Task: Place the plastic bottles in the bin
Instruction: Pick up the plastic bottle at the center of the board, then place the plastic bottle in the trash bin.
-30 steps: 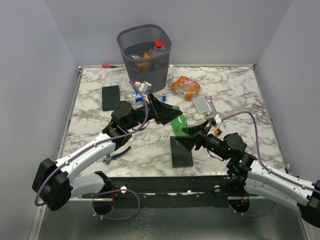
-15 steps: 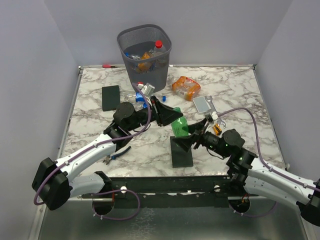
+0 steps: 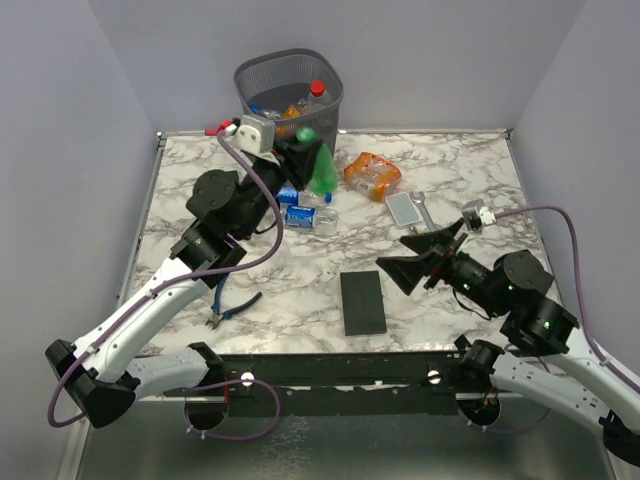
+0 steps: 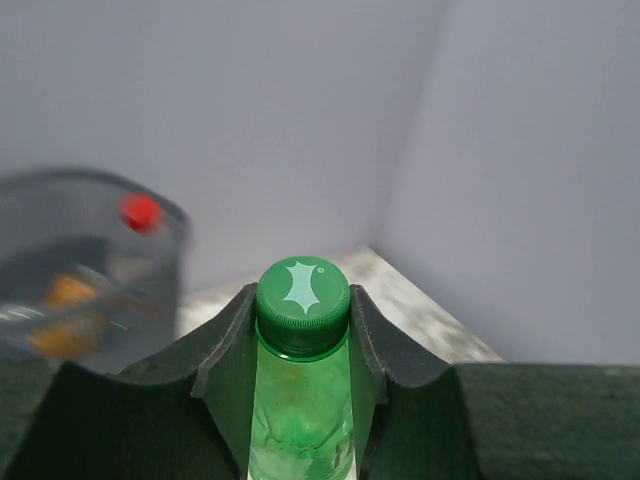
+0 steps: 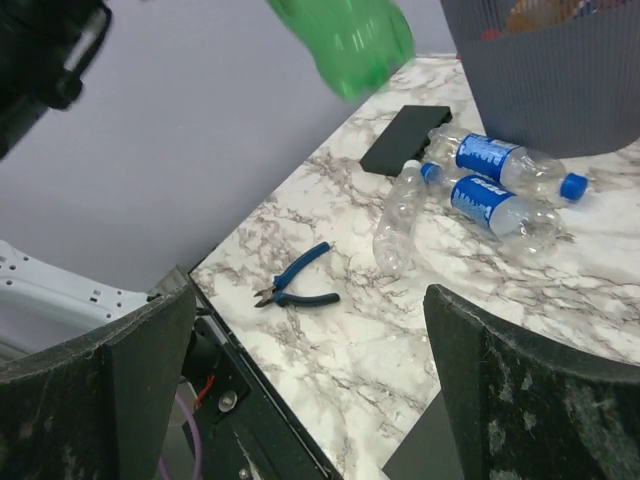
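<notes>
1. While the green bottle [image 4: 302,400] is clamped at its neck, just under the cap, between the closed fingers of the left pincer [image 4: 302,318], it is held in the air above the desk [image 3: 470,180].
2. From the top view, this bottle is seen just in front of the wire-mesh bin [image 5: 560,80], near its rim.
3. The right pincer [image 3: 400,255] is spread wide and nothing is held in it; it is kept above the near right part of the desk.
4. Several bottles are seen inside the bin, among them a red-capped one [image 3: 318,88].
5. Two blue-labelled bottles [image 5: 495,160] and a clear bottle [image 5: 400,215] are left lying close together on the desk by the bin's foot.
6. A clear-and-orange plastic package is lying to the right of the bin.
7. Blue-handled pliers [image 5: 300,285] and a black slab [image 3: 362,302] are found nearer the arms.
</notes>
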Available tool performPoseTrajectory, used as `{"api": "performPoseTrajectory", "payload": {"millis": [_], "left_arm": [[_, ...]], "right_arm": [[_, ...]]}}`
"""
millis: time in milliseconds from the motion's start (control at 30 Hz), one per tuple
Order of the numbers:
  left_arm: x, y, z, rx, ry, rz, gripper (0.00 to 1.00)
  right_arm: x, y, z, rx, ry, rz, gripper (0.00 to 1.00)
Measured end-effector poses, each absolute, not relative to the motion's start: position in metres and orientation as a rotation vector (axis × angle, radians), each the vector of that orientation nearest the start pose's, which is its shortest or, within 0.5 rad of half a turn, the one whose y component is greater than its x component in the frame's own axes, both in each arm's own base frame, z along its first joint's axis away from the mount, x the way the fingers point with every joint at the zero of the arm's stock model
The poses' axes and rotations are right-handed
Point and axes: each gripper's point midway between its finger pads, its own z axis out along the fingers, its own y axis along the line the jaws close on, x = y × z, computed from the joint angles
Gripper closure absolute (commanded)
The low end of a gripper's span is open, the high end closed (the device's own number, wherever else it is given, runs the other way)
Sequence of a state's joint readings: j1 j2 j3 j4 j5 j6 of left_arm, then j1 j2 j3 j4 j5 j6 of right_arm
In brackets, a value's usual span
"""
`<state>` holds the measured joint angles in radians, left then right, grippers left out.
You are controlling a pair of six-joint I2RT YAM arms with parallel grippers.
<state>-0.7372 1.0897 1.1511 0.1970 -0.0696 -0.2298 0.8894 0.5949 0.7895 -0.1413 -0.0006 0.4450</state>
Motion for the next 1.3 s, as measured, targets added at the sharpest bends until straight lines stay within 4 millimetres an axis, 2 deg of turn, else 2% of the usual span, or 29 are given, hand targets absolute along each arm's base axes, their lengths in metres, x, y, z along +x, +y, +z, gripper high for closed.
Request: {"api": "performPoseTrajectory", "payload": {"millis": [100,133,167,200,267,300,367,433,633,800,933,1033,1300], "left_arm": [[0.313,-0.222,0.501,0.198,1.195,-0.516,1.00],[0.320,-0.198,0.534,0.142,1.118,-0.394,1.00],[0.330,-0.196,0.531,0.133,1.126,-0.363,1.00],[0.340,-0.187,0.539,0.107,1.110,-0.308,1.00],[0.368,-0.159,0.553,0.031,1.085,-0.191,1.00],[0.388,-0.143,0.554,-0.015,1.082,-0.131,1.00],[0.414,-0.123,0.547,-0.065,1.086,-0.062,1.00],[0.440,-0.114,0.535,-0.087,1.094,-0.019,1.00],[0.510,-0.124,0.515,-0.099,1.053,-0.013,1.00],[0.548,-0.141,0.502,-0.067,0.998,-0.047,1.00],[0.572,-0.147,0.496,-0.081,0.969,-0.050,1.00],[0.591,-0.152,0.485,-0.089,0.970,-0.052,1.00],[0.645,-0.156,0.414,-0.125,1.062,-0.023,1.00]], "right_arm": [[0.158,0.213,0.338,-0.311,1.574,1.037,0.00],[0.157,0.209,0.334,-0.293,1.575,1.037,0.00],[0.156,0.206,0.328,-0.276,1.580,1.036,0.00],[0.156,0.203,0.319,-0.262,1.592,1.035,0.00],[0.155,0.200,0.301,-0.239,1.627,1.027,0.00],[0.155,0.198,0.292,-0.229,1.651,1.023,0.00],[0.155,0.196,0.279,-0.213,1.688,1.010,0.00],[0.155,0.194,0.273,-0.194,1.716,0.999,0.00],[0.152,0.185,0.265,-0.179,1.743,0.978,0.00],[0.148,0.176,0.263,-0.149,1.735,0.979,0.00],[0.146,0.170,0.252,-0.127,1.731,0.980,0.00],[0.146,0.168,0.246,-0.119,1.734,0.970,0.00],[0.149,0.164,0.244,-0.090,1.742,0.950,0.00]]}}
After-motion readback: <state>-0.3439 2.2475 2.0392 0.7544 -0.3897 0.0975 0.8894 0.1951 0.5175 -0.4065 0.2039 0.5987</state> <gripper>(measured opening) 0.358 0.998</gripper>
